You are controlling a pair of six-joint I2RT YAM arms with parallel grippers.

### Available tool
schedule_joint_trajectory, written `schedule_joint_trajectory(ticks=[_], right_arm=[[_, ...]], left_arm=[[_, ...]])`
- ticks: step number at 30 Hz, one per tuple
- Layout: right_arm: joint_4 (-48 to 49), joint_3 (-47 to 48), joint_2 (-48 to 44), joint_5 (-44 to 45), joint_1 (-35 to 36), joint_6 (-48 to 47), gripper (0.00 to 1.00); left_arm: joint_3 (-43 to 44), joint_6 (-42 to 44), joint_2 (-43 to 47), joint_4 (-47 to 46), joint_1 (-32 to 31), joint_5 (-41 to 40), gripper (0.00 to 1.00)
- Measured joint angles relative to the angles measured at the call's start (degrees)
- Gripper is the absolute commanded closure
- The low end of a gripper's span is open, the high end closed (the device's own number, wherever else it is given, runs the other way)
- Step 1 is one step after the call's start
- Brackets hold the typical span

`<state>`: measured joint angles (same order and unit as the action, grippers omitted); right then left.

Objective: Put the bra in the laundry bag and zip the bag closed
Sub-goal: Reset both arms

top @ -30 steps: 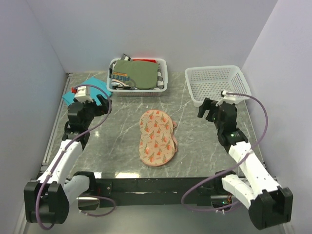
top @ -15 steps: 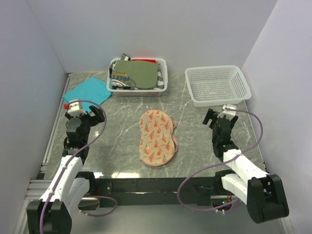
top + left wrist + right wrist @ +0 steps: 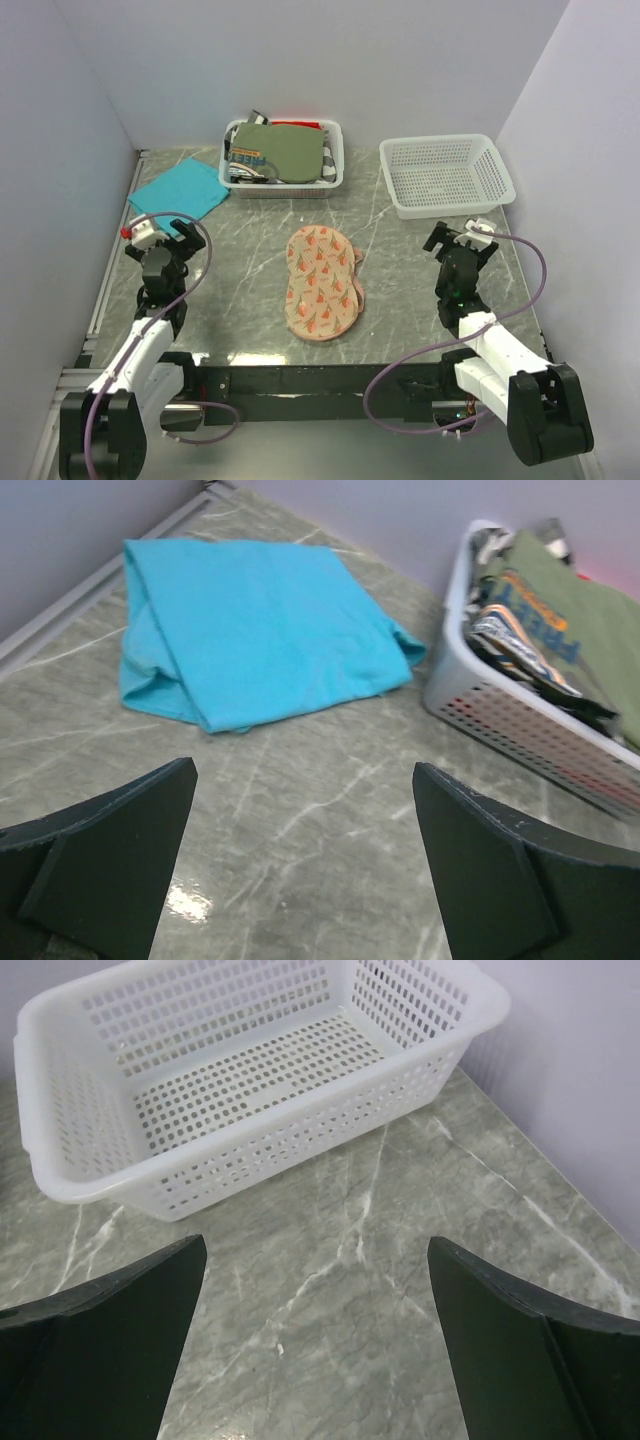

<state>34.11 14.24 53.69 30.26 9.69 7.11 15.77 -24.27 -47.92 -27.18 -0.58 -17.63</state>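
The laundry bag [image 3: 320,282] lies flat in the middle of the table, a two-lobed pinkish case with orange print. No bra shows in any view. My left gripper [image 3: 178,243] hovers at the left, well away from the bag, and is open over bare marble [image 3: 303,770] with nothing between its fingers. At the right, my right gripper [image 3: 455,243] is also open and empty [image 3: 316,1242], pointing at the white mesh basket [image 3: 240,1150]. Neither gripper touches the bag.
A teal cloth [image 3: 178,188] lies at the back left, just ahead of the left gripper [image 3: 250,625]. A white basket [image 3: 335,160] holding an olive-green folded garment [image 3: 290,150] stands at the back centre. The other mesh basket [image 3: 445,175] stands at the back right.
Both arms have drawn back toward the near edge and folded down, the grippers staying open. The laundry bag has not moved.
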Motion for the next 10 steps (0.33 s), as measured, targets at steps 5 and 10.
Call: schedule_joint_trajectory(ticks=[5,10], right_arm=[[0.07,0.0,0.26,1.44,-0.04,0.11,0.0],[-0.28,0.79,3.89,1.79,-0.39,0.28,0.0]], left_arm=[[2.73,-0.07,-7.13,-0.37,0.0,-2.93,0.04],[5.25,0.66,-12.87,-0.92,0.0,-2.64,0.04]])
